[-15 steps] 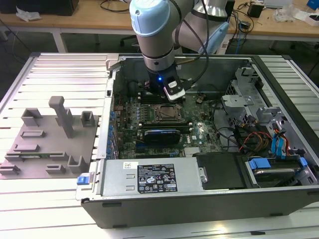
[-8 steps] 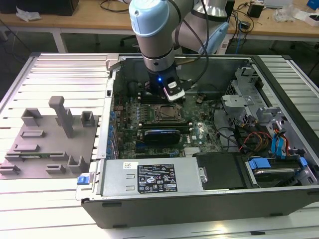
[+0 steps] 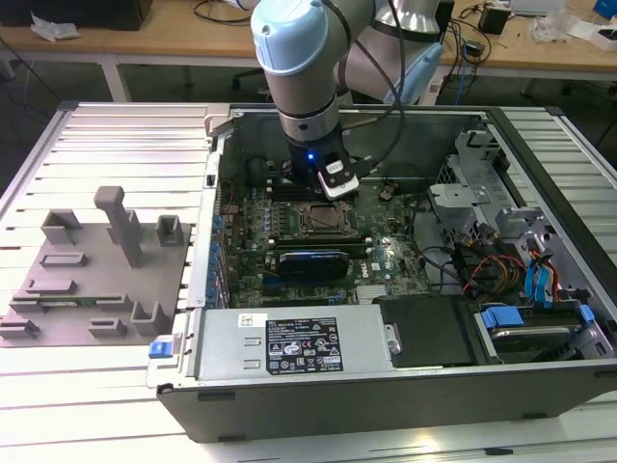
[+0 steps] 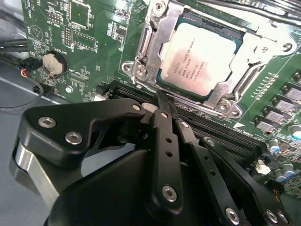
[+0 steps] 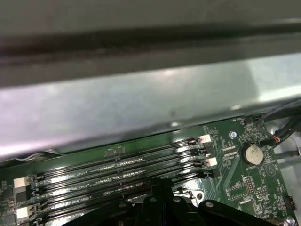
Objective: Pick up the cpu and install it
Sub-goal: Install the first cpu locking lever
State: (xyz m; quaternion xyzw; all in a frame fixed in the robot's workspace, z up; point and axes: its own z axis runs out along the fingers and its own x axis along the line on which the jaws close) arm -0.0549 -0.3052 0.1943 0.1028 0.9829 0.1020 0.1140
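Exterior view: you see the open case [image 3: 405, 386] lying flat on a ribbed metal table [image 3: 96, 164], the arm [image 3: 304, 68] reaching straight down into it, and a grey moulded fixture [image 3: 96, 270] on the table toward the exterior view's left.
Second wrist view: you get the close look the exterior view lacks, with the cpu [image 4: 201, 59] lying flat in the socket [image 4: 141, 61] on the green board [image 4: 94, 28].
First wrist view: you see the long black memory slots [image 5: 117, 172] running side by side, a round coin cell [image 5: 251, 153] near the board's corner, and the dull grey case wall above them.
Cpu: a square chip, so no long axis; its brushed silver-grey top faces up, with a thin dark green rim just inside the shiny steel frame.
Cpu place: mid-board, in the socket, seen as a dark square in the exterior view [image 3: 323, 220] just beyond the arm's tip.
Claw: the gripper [image 4: 162, 101] has matte black fingers drawn close together, holding nothing, their tips just beside the socket's edge.
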